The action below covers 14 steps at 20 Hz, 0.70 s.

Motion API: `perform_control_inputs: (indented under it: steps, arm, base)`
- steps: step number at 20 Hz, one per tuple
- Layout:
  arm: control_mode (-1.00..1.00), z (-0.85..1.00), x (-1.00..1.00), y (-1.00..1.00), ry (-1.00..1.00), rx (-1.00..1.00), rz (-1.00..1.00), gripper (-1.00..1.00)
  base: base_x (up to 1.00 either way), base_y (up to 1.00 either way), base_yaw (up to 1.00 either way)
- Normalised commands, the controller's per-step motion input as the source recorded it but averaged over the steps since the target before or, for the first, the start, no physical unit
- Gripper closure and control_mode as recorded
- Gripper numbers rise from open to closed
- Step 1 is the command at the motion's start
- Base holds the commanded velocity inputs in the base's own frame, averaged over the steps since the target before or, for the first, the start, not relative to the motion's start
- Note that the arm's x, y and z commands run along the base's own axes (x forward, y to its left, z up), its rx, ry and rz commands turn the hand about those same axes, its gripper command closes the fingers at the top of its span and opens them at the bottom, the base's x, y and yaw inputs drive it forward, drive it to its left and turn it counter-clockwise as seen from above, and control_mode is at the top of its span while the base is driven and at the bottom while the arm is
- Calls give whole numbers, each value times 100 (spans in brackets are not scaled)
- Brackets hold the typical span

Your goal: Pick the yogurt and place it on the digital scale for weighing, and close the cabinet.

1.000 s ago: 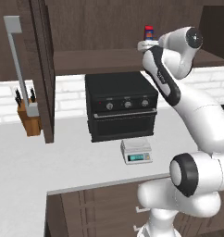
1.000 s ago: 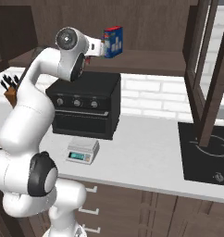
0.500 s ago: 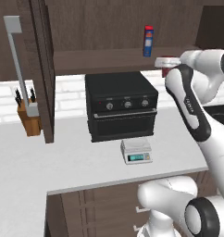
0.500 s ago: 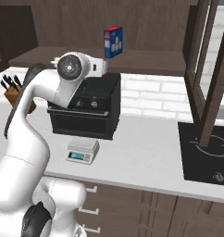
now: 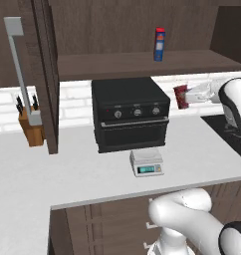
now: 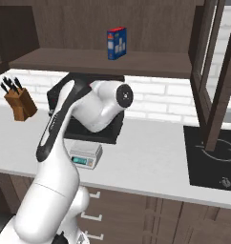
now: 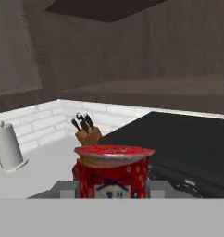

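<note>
The yogurt, a small dark-red cup, hangs in the air just right of the black oven's top. My gripper is shut on it from the right. In the hand view the yogurt sits upright between my grey fingers. The digital scale lies on the white counter in front of the oven, below and to the left of the cup, and its top plate is bare. The scale also shows beside my arm. The cabinet door stands swung open at the left, and another door is open at the right.
A black oven stands behind the scale. A blue box is on the cabinet shelf. A knife block sits at the left beside the open door. A dark cooktop lies at the right. A paper towel roll stands on the counter.
My arm has swung down and to the right from the shelf by the blue box, carrying the yogurt to oven-top height. The gripper has stayed shut on the cup.
</note>
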Motion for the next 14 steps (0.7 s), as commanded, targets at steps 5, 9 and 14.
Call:
perform_control_inputs:
  steps: [5, 9, 14]
  arm:
    - [-100, -90, 4, 0, -3, 4, 57, 100]
    - [-100, -80, 36, 3, -10, 13, 43, 100]
    - [-100, -77, 37, 6, -19, 12, 24, 100]
  base:
    - [0, 0, 0]
    - [0, 0, 0]
    - [0, 0, 0]
